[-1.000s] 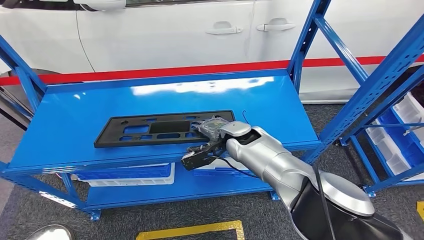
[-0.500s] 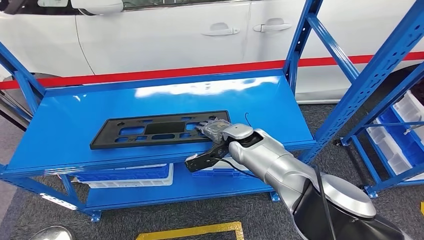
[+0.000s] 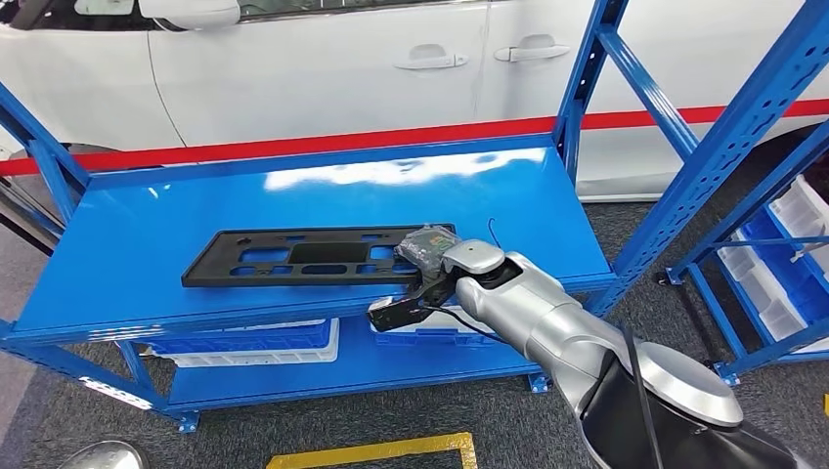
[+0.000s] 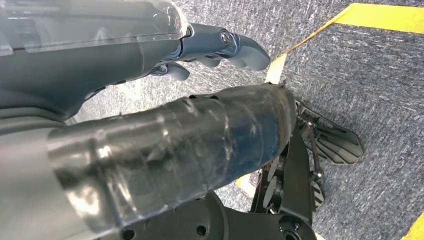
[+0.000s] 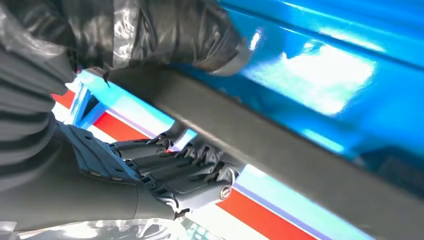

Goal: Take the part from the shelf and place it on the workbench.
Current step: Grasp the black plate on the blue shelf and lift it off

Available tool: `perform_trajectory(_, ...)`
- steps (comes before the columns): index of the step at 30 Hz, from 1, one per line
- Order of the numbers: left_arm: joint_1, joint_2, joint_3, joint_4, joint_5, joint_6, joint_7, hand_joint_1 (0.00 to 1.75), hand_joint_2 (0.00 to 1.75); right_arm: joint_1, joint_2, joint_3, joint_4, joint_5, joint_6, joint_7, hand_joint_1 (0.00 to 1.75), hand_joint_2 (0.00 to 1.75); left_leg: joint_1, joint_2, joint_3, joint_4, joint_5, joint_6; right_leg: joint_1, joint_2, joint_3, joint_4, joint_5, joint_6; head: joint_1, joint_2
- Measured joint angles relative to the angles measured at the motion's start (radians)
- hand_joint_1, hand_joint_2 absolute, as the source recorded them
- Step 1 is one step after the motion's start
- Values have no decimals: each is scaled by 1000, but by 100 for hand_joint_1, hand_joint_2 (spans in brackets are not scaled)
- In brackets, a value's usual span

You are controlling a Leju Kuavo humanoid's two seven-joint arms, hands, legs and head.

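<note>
A flat black plastic part (image 3: pixel 293 256) with several cut-outs lies lengthwise on the blue shelf top (image 3: pixel 127 244). My right hand (image 3: pixel 425 246), wrapped in clear film, grips the part's right end near the shelf's front edge. In the right wrist view the thumb lies over the part (image 5: pixel 280 145) and the dark fingers (image 5: pixel 165 170) curl under its edge. My left hand (image 4: pixel 210 45) hangs above the grey floor, its fingers loosely apart and holding nothing.
A white car (image 3: pixel 342 59) stands right behind the shelf. White bins (image 3: pixel 244 342) sit on the lower shelf level. A second blue rack (image 3: pixel 723 156) with bins (image 3: pixel 782 264) stands at the right. Yellow floor tape (image 3: pixel 371 451) marks the grey carpet in front.
The view shifted slightly at first. Since half a second ago my right hand has drawn the part a little to the right, and its gripped end looks slightly lowered.
</note>
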Motion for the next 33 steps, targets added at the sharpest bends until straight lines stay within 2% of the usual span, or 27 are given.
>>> perform_trajectory(5, 0, -2, 0, 0, 0, -5, -2, 0, 0, -2, -10, 0, -8, 13, -6, 0, 175, 175, -1, 0, 1, 2, -1, -1, 0, 0, 3, -2, 0, 0, 0, 0)
perform_trajectory(13, 0, -7, 0, 0, 1, -11, -6, 0, 0, -3, -22, 2, -14, 21, -16, 0, 175, 175, -2, 0, 0, 6, -2, 0, -1, -1, 5, -2, 0, 1, 0, 0)
perform_trajectory(16, 0, -8, 1, 0, 12, -17, -11, 0, 0, -3, -24, 4, -19, 47, -52, 18, 175, 175, -2, 0, -1, 7, -2, 0, -1, -1, 5, -2, 1, 1, 0, 0)
perform_trajectory(21, 0, -9, 16, 0, 33, -27, -33, 0, 0, -42, -31, 8, -67, 130, -150, 106, 175, 175, -2, 0, -6, 8, -1, 1, -1, -1, -1, -1, 4, 3, 0, 0)
perform_trajectory(25, 0, -10, 25, 0, 33, -30, -42, 0, 175, -127, -54, -30, -172, 220, -135, 167, 175, 175, -1, 1, -9, 9, 0, 1, -1, 0, -4, -1, 5, 3, 0, 0)
perform_trajectory(33, 0, -10, 31, 0, 20, -42, -81, 0, 175, -202, -101, -173, -375, 381, -76, 204, 175, 175, -1, 0, -11, 9, 0, 1, -1, 0, -6, -1, 4, 3, 0, 0)
